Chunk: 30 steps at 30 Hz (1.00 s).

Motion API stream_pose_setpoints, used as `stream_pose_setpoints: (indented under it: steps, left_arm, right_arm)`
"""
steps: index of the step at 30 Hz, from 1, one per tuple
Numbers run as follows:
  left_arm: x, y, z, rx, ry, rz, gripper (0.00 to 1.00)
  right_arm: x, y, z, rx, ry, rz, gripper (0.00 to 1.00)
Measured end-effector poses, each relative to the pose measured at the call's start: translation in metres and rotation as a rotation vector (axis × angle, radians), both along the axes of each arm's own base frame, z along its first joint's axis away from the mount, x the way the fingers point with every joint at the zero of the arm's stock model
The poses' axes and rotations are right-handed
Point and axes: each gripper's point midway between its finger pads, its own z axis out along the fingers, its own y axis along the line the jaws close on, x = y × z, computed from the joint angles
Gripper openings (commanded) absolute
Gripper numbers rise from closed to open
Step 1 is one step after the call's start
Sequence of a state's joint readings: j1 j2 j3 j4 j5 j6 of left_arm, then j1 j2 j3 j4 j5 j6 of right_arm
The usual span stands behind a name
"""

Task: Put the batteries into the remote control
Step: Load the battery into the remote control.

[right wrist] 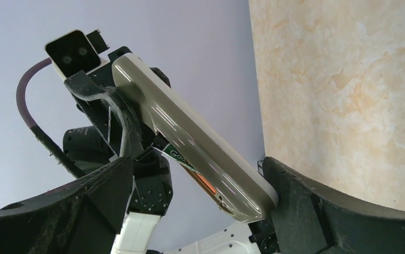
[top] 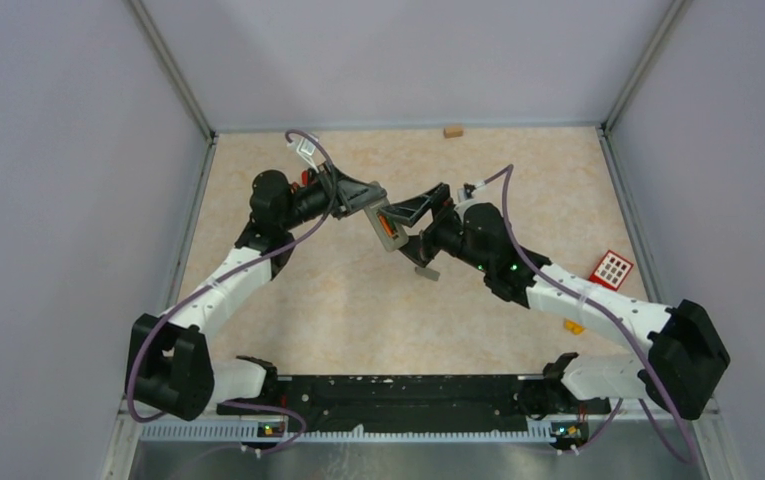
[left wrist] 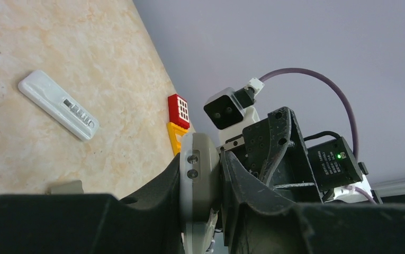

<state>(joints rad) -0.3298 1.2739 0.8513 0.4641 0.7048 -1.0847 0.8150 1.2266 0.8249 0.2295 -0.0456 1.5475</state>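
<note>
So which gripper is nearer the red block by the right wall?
Right. The right gripper, open at mid-table, has the red block off to its right; the left gripper, clamped on the remote, sits farther left.

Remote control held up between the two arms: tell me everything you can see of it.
The remote control is a slim, pale grey bar of glossy plastic with rounded ends, held tilted above the table. The left claw is shut on one end. Its open bay holds a dark green-black battery and an orange battery. The open right claw straddles the other end; whether it touches is unclear.
</note>
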Motion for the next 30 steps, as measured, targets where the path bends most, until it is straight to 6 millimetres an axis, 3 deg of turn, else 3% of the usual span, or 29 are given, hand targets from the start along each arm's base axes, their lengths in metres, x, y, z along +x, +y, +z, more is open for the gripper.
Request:
stream_pose_setpoints:
  steps: [3,15,30]
  left_arm:
    - [-0.003,0.000,0.002,0.005,-0.028,-0.009,0.00]
    - [-0.012,0.000,0.010,0.009,-0.121,-0.039,0.00]
    - [-0.013,0.001,0.018,-0.013,-0.143,-0.041,0.00]
  right_arm:
    - [0.000,0.002,-0.001,0.009,0.009,0.008,0.84]
    - [0.000,0.001,0.000,0.050,0.011,0.020,0.83]
    - [-0.001,0.000,-0.004,0.071,0.018,0.041,0.54]
